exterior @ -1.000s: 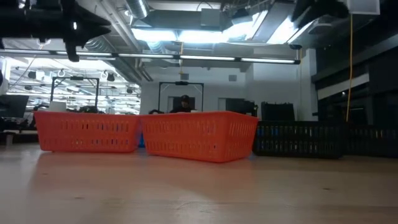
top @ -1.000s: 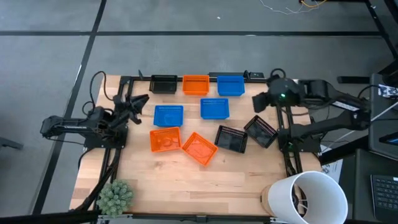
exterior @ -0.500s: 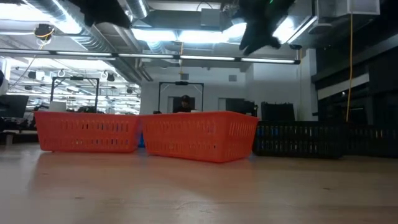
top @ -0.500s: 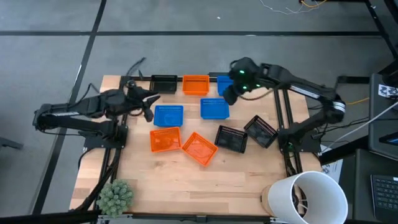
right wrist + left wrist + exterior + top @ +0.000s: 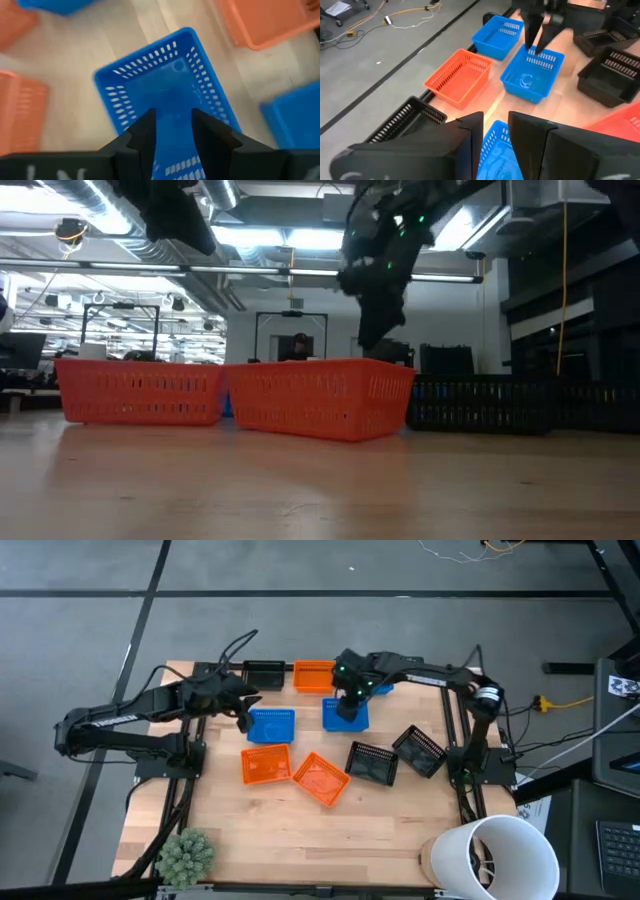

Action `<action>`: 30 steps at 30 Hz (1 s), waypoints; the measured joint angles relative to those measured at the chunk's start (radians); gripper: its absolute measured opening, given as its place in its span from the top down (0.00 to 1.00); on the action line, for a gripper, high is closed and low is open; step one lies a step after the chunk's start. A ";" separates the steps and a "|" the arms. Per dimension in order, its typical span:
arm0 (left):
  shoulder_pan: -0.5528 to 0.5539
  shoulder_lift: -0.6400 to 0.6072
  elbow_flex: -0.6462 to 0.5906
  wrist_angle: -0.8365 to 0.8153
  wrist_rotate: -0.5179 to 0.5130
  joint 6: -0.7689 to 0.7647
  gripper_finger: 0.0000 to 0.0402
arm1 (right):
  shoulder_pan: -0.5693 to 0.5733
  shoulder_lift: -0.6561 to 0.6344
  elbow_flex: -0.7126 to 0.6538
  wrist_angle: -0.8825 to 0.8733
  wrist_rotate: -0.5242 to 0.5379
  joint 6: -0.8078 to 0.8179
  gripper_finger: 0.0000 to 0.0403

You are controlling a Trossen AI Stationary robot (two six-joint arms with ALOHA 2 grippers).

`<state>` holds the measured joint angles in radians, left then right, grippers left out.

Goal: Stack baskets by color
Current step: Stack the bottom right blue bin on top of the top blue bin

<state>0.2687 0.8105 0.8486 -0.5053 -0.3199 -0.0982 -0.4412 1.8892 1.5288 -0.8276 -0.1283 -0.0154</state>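
Nine baskets sit bottom-down on the wooden table. Along the far edge are a black one [image 5: 263, 674], an orange one [image 5: 313, 675] and a blue one [image 5: 378, 686], half hidden by my right arm. Two blue ones [image 5: 270, 727] [image 5: 345, 716] lie mid-table. Nearer are two orange ones [image 5: 265, 765] [image 5: 321, 780] and two black ones [image 5: 372, 763] [image 5: 419, 751]. My right gripper [image 5: 172, 125] hovers open, pointing down over the right mid-table blue basket [image 5: 160, 95]. My left gripper [image 5: 495, 135] stands open above the far left corner of the left blue basket [image 5: 495, 157].
A large white bucket [image 5: 500, 855] stands at the near right corner and a fuzzy green plant [image 5: 187, 852] at the near left corner. Bare wood runs along the near side. In the low view, the two near orange baskets [image 5: 320, 395] hide most of what lies behind them.
My right gripper has swung from the table's far right toward the left and come down over the right mid-table blue basket, rolling as it went. My left gripper has tipped up, shifting slightly toward the left blue basket. No basket has moved.
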 joint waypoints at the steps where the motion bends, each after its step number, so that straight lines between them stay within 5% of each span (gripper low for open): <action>1: 0.004 0.000 0.000 0.000 0.000 0.000 0.79 | 0.000 0.016 0.000 0.013 0.003 -0.027 0.69; 11: 0.009 0.000 0.000 0.000 0.000 0.000 0.79 | 0.007 0.063 0.000 0.117 0.091 -0.180 0.69; 19: 0.009 0.000 0.000 0.000 0.000 0.001 0.79 | 0.006 0.067 0.000 0.114 0.019 -0.303 0.68; 30: 0.009 0.000 0.000 0.000 0.000 0.001 0.79 | -0.011 0.067 0.000 0.098 0.101 -0.307 0.61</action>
<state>0.2775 0.8108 0.8486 -0.5056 -0.3199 -0.0971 -0.4520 1.9564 1.5284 -0.7294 -0.0274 -0.3225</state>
